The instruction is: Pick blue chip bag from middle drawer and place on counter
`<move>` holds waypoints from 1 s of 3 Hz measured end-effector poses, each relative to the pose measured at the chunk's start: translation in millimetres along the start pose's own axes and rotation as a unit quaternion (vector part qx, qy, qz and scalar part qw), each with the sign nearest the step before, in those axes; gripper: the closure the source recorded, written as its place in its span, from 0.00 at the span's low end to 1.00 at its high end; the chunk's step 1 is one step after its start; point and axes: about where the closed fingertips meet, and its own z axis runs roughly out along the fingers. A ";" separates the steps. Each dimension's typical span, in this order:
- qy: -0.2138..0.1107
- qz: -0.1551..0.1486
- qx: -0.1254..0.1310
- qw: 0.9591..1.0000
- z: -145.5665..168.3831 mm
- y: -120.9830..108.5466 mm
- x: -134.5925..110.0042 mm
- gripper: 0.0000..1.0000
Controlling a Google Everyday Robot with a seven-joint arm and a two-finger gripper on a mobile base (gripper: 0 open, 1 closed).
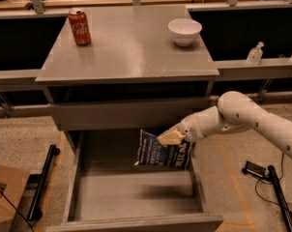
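High front view, gripper (168, 138) above drawer (136, 198)

gripper (171, 138) above middle drawer (136, 197), covering blue chip bag (158, 153) corner, arm (242, 115) cut off right

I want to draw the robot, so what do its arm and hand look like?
The arm is smooth, rounded and white, built from fat tube-like segments with small dark dots. It narrows to a short cream-yellow gripper, which is at the top of the blue chip bag above the middle drawer.
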 end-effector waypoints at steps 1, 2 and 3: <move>0.028 -0.002 0.035 0.999 -55.9 18.3 -17.2 1.00; 0.028 -0.002 0.035 0.999 -55.8 18.4 -17.3 1.00; -0.003 -0.017 0.044 0.999 -87.1 25.0 -30.9 1.00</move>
